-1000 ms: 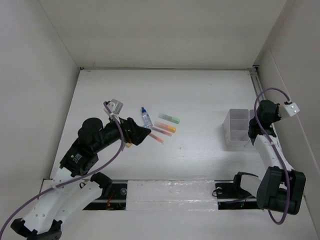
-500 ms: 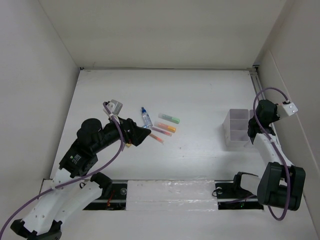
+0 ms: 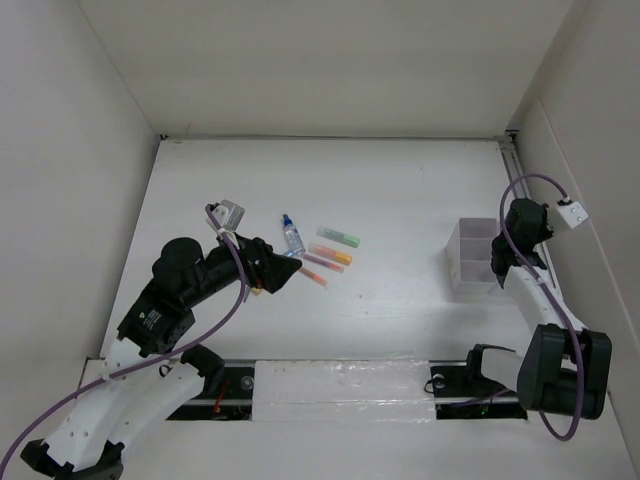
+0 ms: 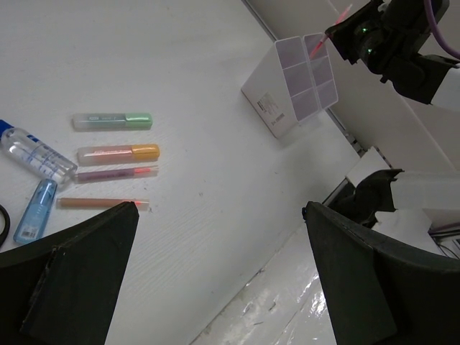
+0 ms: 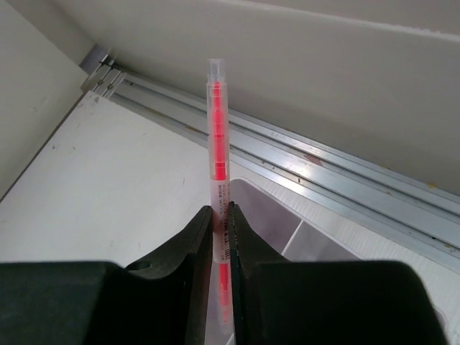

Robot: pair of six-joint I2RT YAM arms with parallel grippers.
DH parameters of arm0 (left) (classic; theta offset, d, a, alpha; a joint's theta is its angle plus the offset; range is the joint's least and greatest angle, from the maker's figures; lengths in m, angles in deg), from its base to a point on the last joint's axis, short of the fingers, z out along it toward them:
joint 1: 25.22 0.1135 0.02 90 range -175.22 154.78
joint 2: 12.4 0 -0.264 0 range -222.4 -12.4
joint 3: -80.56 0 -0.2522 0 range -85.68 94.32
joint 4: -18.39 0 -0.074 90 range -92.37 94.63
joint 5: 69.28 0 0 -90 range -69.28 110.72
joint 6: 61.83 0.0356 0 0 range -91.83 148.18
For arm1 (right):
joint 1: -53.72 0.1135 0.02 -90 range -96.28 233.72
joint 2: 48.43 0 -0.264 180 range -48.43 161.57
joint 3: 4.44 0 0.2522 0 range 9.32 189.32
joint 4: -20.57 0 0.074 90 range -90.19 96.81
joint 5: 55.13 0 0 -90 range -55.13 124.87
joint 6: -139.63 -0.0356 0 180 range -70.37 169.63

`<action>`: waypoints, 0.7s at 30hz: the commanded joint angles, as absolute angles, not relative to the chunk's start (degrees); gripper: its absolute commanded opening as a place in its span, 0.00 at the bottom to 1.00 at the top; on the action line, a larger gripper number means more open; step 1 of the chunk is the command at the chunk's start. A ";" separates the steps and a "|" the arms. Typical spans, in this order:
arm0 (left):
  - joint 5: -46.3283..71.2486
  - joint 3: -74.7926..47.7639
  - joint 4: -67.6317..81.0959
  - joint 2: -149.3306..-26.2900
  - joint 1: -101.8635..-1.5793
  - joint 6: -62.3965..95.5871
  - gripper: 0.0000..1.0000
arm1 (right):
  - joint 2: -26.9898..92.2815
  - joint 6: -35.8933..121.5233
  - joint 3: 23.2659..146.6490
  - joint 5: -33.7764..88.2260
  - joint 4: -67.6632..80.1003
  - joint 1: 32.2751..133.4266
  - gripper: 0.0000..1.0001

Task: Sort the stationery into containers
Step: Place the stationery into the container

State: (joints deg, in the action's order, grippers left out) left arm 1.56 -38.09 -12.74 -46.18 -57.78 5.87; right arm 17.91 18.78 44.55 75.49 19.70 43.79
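A thin orange-red pen is pinched between the fingers of the right claw, which is closed on it about halfway along its barrel. In the right wrist view its long axis is seen running straight out past the fingertips, with the clear end pointing away from the claw, over the open compartments of the translucent organiser and toward the metal rail at the table's edge. From the left wrist view the pen is seen held at a slant above the organiser, its lower end close to the rim (whether it has entered a compartment cannot be told). The left claw is spread fully wide and holds nothing; it is poised over the green marker, the orange marker, two more pens, the blue marker and the glue bottle, the last two lying at a slant to the rest on the table. Compared with a second ago, the right wrist has been shifted a little leftward over the organiser, while the left arm and the items on the table are unchanged.
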 commanded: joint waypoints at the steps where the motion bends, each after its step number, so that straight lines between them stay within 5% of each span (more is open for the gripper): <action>1: 0.51 -38.22 -9.96 -45.63 -57.92 6.91 1.00 | 16.69 20.01 46.76 77.40 22.28 45.46 0.19; 7: 0.51 -38.22 -9.96 -45.63 -57.92 6.91 1.00 | 17.31 20.01 46.76 79.34 22.28 46.52 0.30; 21: 3.22 -38.22 -11.10 -45.63 -57.92 6.91 1.00 | 8.00 20.36 47.91 73.99 19.21 50.99 0.37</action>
